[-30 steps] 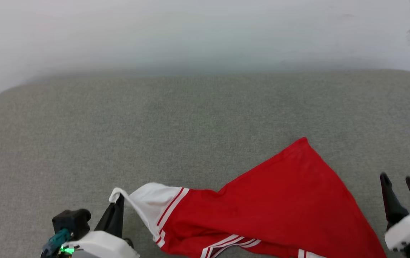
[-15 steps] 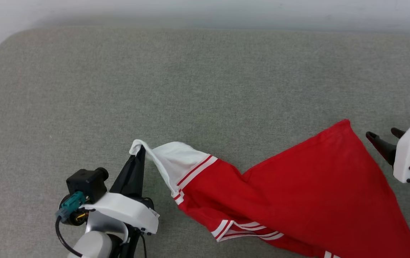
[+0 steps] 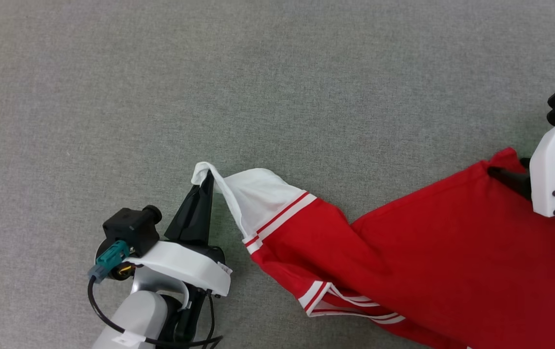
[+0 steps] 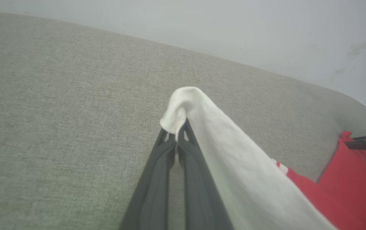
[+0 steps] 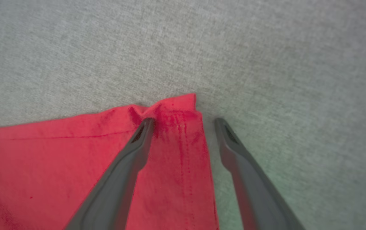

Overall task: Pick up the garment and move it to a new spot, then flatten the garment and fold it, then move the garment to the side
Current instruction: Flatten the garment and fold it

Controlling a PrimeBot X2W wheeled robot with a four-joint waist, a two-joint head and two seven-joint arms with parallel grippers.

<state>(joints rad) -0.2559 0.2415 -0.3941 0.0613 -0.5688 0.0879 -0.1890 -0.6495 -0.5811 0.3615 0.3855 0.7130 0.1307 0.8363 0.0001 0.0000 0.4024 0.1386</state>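
The garment (image 3: 427, 252) lies crumpled on the grey cushion, red body to the right, white sleeve (image 3: 258, 194) stretched left; its letters and number are hidden. My left gripper (image 3: 207, 175) is shut on the sleeve's tip, which drapes over the fingertips (image 4: 183, 131) in the left wrist view, lifted a little. My right gripper (image 5: 184, 123) is open and straddles the garment's red hem corner (image 5: 176, 108): one finger rests on the cloth, the other on the cushion beside its edge. In the head view the right gripper (image 3: 507, 167) reaches in from the right edge.
The grey fabric cushion (image 3: 258, 72) spreads wide to the left and beyond the garment. A pale wall (image 4: 234, 25) rises behind its rounded far edge. The red-and-white striped trim (image 3: 350, 303) lies folded near the front.
The head camera has tilted down, so the picture shifted. My right gripper has come in from beside the garment onto its red corner. The left gripper stays shut on the sleeve.
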